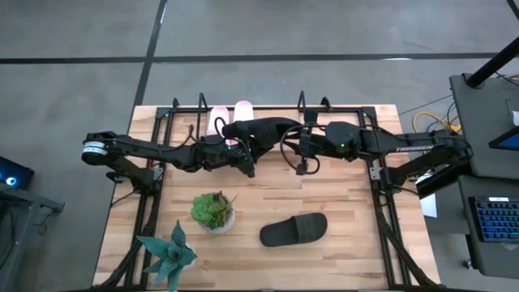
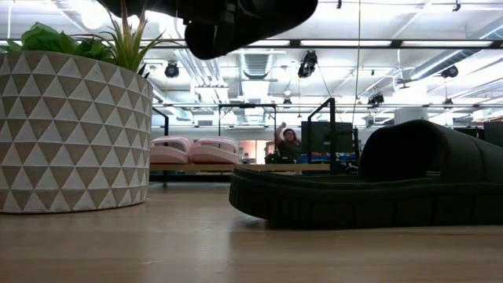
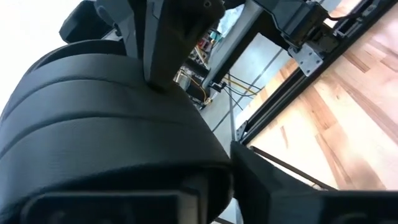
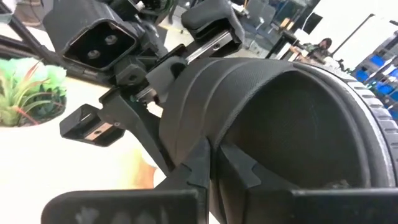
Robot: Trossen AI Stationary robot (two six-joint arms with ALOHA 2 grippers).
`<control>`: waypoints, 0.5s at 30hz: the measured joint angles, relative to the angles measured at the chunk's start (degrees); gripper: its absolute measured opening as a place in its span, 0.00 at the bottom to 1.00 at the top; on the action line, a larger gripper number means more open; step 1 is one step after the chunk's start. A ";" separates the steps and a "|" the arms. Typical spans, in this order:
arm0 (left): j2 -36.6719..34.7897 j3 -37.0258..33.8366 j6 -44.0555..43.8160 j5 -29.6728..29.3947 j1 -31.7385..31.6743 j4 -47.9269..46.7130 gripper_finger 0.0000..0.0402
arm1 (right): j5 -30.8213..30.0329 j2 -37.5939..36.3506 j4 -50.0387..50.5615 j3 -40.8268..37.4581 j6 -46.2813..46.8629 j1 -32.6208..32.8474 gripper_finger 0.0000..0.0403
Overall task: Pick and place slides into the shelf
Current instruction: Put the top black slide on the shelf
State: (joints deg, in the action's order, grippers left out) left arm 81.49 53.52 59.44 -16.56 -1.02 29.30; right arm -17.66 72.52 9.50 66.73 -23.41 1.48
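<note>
A black slide [image 1: 261, 130] hangs in the air over the far middle of the table, between my two grippers. My left gripper [image 1: 243, 161] comes at it from the left and my right gripper [image 1: 285, 136] from the right; the right is shut on it, the left is opening. Two pale pink slides [image 1: 231, 113] lie side by side on their soles on the black wire shelf [image 1: 302, 104] at the far edge. A second black slide [image 1: 293, 230] rests on its sole on the table near the front. My left gripper has the black slide's ribbed strap [image 3: 186, 162] between its two fingers, coming level from the table's left. The strap fills the left half of its wrist view and hides the pads. The slide is lifted clear of the table. My right gripper pinches the edge of the wide strap [image 4: 214, 146] between its two fingertips [image 4: 239, 171], one inside the strap's arch and one outside. It comes from the table's right, slanting slightly down. The slide hangs clear of the table.
A potted plant in a white patterned pot [image 1: 213, 211] and a spiky green plant [image 1: 166, 251] stand at the front left. Black arm-mount frames [image 1: 150, 211] run along both table sides. A person [image 2: 288, 141] sits far behind the table.
</note>
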 joint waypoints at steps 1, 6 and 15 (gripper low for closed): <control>0.00 0.00 0.10 0.05 0.00 -0.49 0.15 | 0.03 0.05 1.05 0.49 0.34 0.00 0.02; -0.15 0.02 2.65 -4.84 0.11 -1.90 0.34 | -2.81 0.03 4.65 2.51 0.45 0.00 0.02; -0.15 -0.30 6.89 -24.86 1.49 -2.85 0.57 | -5.73 -1.49 7.27 3.18 0.69 -2.34 0.02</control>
State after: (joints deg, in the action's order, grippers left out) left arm 81.34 53.22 66.33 -41.42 0.47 26.45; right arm -23.38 71.03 16.78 69.91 -22.72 -0.86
